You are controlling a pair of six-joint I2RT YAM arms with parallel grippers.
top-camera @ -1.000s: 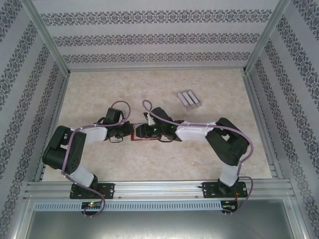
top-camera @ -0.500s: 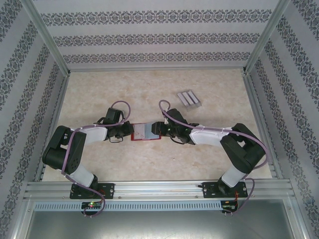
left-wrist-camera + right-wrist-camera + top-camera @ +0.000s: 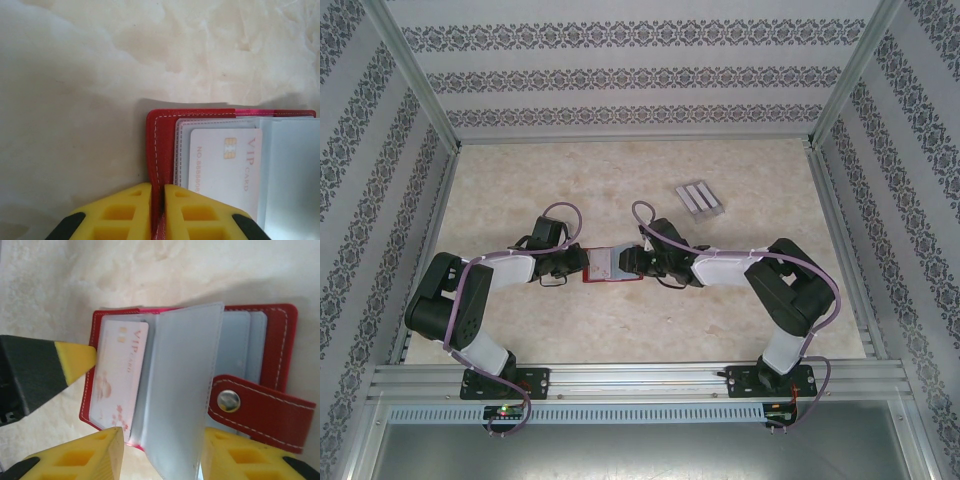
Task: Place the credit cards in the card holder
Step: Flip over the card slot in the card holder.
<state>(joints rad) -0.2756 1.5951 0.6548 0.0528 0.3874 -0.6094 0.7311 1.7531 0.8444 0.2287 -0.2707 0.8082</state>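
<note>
The red card holder lies open on the table between my two grippers. My left gripper is shut on the left edge of its red cover. A white card with VIP lettering sits in the left clear pocket. My right gripper is open at the holder's near edge, with a raised clear pocket leaf between its fingers. The snap tab lies across the right half. Three light-grey credit cards lie side by side at the back right, away from both grippers.
The marble-patterned table is walled by patterned panels with metal posts on the left and right. A metal rail runs along the near edge by the arm bases. The left finger's tip shows in the right wrist view.
The right gripper, which covered the holder a second ago, drew back to the right and has now edged left again. The holder lies open. The left arm has not moved.
</note>
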